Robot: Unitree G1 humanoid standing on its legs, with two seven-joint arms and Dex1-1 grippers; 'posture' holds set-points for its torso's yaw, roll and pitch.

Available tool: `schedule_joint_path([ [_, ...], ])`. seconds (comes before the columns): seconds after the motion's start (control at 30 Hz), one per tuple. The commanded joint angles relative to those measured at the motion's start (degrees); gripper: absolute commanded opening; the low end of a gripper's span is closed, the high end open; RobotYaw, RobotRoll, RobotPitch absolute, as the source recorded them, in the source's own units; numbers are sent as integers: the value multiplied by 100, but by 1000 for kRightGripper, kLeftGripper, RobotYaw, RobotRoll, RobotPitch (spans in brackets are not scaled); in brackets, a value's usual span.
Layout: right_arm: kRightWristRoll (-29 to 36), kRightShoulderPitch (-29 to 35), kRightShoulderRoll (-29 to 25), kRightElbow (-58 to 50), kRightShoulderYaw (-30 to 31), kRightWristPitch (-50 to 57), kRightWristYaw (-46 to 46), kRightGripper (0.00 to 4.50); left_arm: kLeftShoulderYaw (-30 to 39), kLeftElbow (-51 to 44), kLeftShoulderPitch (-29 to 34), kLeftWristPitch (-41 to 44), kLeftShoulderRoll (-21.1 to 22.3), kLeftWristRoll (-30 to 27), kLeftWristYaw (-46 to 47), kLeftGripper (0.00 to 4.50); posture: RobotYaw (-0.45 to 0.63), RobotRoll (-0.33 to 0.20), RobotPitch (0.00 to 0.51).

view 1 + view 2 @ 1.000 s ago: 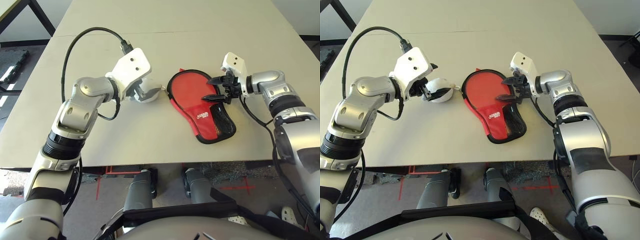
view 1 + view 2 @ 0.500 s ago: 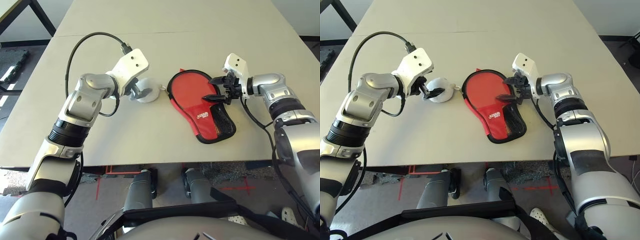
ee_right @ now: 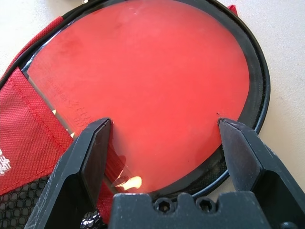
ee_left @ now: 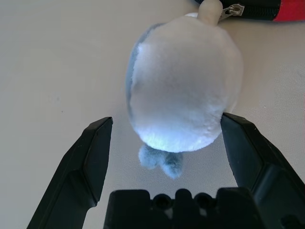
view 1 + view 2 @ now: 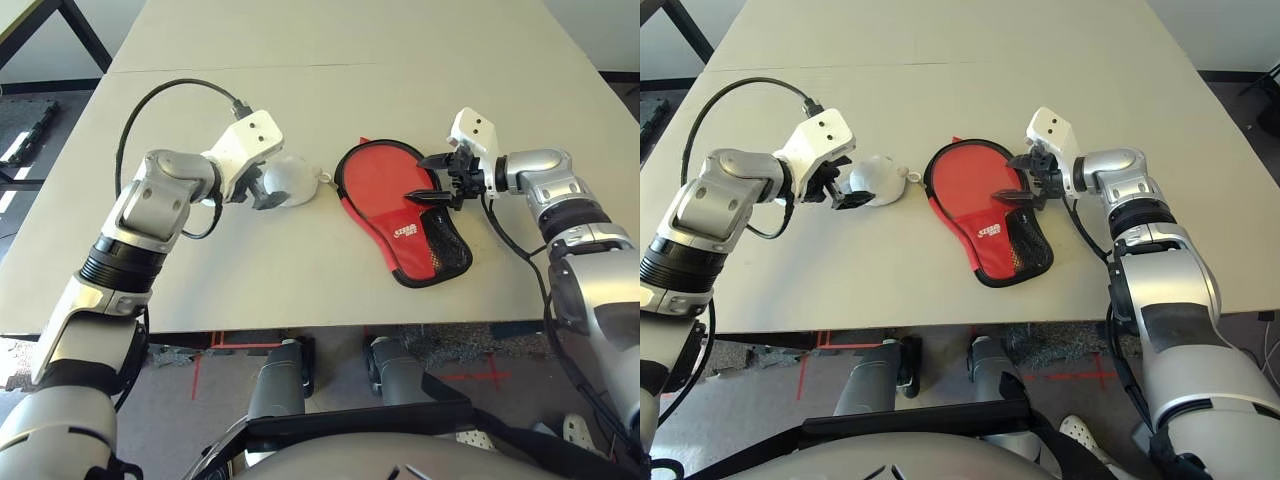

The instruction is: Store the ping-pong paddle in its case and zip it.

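Observation:
The case (image 5: 418,238) lies open on the table, red with black zip edging and a mesh pocket. The ping-pong paddle's red blade (image 3: 143,76) rests in the round part of the case, and its handle is hidden under the fabric flap. My right gripper (image 5: 430,178) hovers open over the blade's right edge, fingers (image 3: 90,157) spread wide with nothing between them. My left gripper (image 5: 262,190) is open just left of the fluffy white ball (image 4: 183,95), which sits between its fingers (image 4: 90,162) without being pinched. The ball hangs off the zip pull (image 4: 232,9).
The beige table (image 5: 300,280) has bare room in front of the case and across the far side beyond a seam (image 5: 330,66). A black cable (image 5: 170,95) loops above my left forearm. The front edge lies close below the case's mesh end.
My left wrist has swung down and back to the left, so the gripper now has the ball between its open fingers. The right arm and the case have hardly moved.

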Motion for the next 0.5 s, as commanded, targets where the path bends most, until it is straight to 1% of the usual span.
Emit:
schedule_joint_path([
  [0.03,-229,269,-43,140,139,103,-30,4463,-11,155,77,40,-192,-30,71,4500,26,0,228],
  [0.13,-229,288,-57,126,130,114,-33,4463,31,203,62,41,-355,-69,119,4500,21,0,229],
  [0.2,-234,307,-73,123,126,117,-51,4500,49,191,53,18,-454,-115,114,4111,18,0,231],
  [0.27,-237,323,-85,118,122,121,-62,4500,79,184,38,64,-542,-163,129,3526,16,0,231],
  [0.33,-237,336,-88,104,118,129,-63,4500,72,160,36,72,-553,-177,90,2830,14,0,232],
  [0.4,-239,349,-90,90,115,142,-73,4500,69,164,-8,71,-537,-174,62,2024,13,0,232],
  [0.43,-241,356,-91,83,115,149,-77,4500,79,173,-40,63,-524,-176,53,1705,12,0,232],
  [0.47,-241,363,-90,75,117,153,-79,4500,90,185,-73,61,-513,-179,50,1246,12,0,231],
  [0.5,-239,368,-88,70,117,158,-82,4500,108,208,-115,56,-512,-180,60,989,13,0,231],
])
